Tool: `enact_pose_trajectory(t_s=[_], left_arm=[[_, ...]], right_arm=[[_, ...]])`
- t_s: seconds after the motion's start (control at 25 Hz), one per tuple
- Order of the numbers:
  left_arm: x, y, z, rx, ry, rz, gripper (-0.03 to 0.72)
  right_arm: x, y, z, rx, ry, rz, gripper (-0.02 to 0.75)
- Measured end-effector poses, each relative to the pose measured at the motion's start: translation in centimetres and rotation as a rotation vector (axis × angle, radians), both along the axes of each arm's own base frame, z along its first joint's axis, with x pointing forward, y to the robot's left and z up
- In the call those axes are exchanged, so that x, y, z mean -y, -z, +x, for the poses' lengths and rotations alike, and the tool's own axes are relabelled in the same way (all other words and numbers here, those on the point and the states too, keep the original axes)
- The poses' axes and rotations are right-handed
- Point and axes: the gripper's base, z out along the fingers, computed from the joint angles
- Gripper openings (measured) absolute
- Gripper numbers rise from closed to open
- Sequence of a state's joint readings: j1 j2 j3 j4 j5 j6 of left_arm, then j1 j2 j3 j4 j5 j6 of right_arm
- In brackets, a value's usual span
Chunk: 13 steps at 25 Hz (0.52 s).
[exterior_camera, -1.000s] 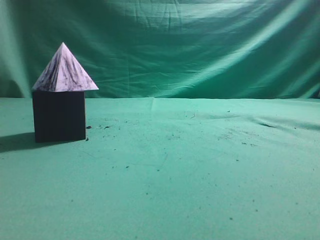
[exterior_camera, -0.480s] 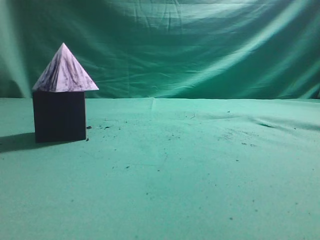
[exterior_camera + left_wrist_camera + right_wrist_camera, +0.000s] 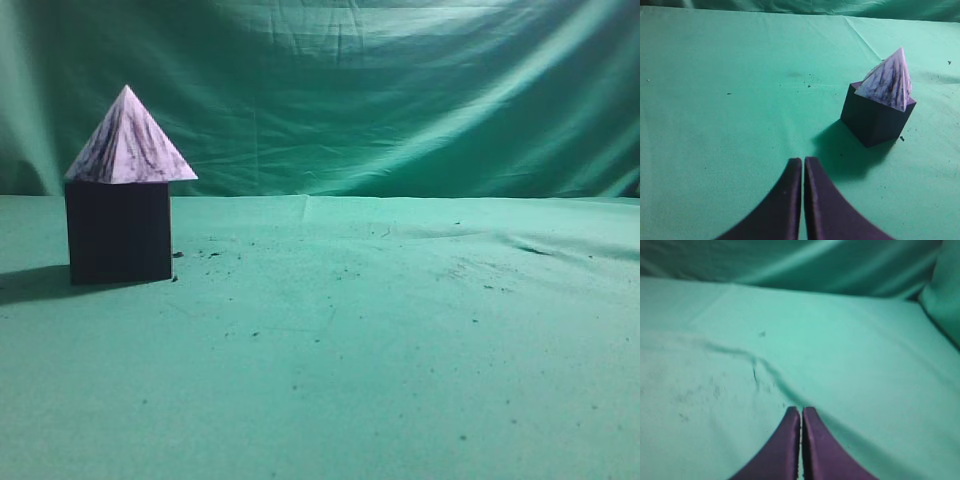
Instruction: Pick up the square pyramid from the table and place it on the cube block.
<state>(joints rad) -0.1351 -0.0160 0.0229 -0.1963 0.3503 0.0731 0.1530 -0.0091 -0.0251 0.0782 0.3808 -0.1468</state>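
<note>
Square pyramid (image 3: 130,143), whitish-lavender with dark purple marbled streaks, sits apex-up on top of the cube block (image 3: 119,232), a matte, nearly black purple cube with sharp edges. In the exterior view the pair stands at the far left on the table (image 3: 400,350), a flat surface under wrinkled green cloth scattered with small dark specks. The pyramid's base overhangs the cube's top edge slightly on the right. A dark shadow lies on the cloth to the left of the cube. A draped green backdrop (image 3: 400,100) hangs behind. Neither arm shows in this view, and nothing stands near the stack.

From the left wrist view, the pyramid (image 3: 888,81) rests on the cube (image 3: 875,116) up and to the right, its base turned a little against the cube's top face. The left gripper (image 3: 803,165) hangs well apart from the stack, its two dark purple fingers pressed together with only a hairline between them, holding nothing.

From the right wrist view, only creased green cloth (image 3: 840,365) and a fold of backdrop appear. The right gripper (image 3: 800,412) is likewise closed tight and empty.
</note>
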Motion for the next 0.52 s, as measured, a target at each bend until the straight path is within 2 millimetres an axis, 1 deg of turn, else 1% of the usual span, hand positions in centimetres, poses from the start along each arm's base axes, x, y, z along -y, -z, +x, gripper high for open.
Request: enact_pose_trajectory(t_s=[0.04, 0.12, 0.52], left_arm=[[0.0, 0.0, 0.0, 0.0, 0.0, 0.0, 0.0], [0.0, 0.0, 0.0, 0.0, 0.0, 0.0, 0.0], [0.0, 0.0, 0.0, 0.0, 0.0, 0.0, 0.0]], right_arm=[[-0.01, 0.77, 0.07, -0.021, 0.003, 0.001, 0.0], [-0.01, 1.62, 0.11, -0.047, 0.004, -0.003, 0.0], [-0.01, 1.64, 0.13, -0.04, -0.001, -0.02, 0.0]])
